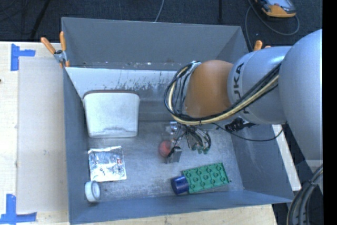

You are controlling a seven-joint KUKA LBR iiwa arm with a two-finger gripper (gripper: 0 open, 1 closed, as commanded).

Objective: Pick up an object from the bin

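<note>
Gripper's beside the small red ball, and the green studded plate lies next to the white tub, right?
No. The camera view shows the green studded plate at the bin's lower right beside a blue cap, apart from the white tub. The gripper is beside the small red ball.

The grey metal bin (142, 174) bears a white rectangular plastic tub (111, 112) back left, a crinkled silver foil packet (107, 164) and small white tape roll (92, 191) front left, a small red ball (165, 148) mid-floor, and a green studded plate (206, 177) touching a blue cylindrical cap (179, 185).
</note>
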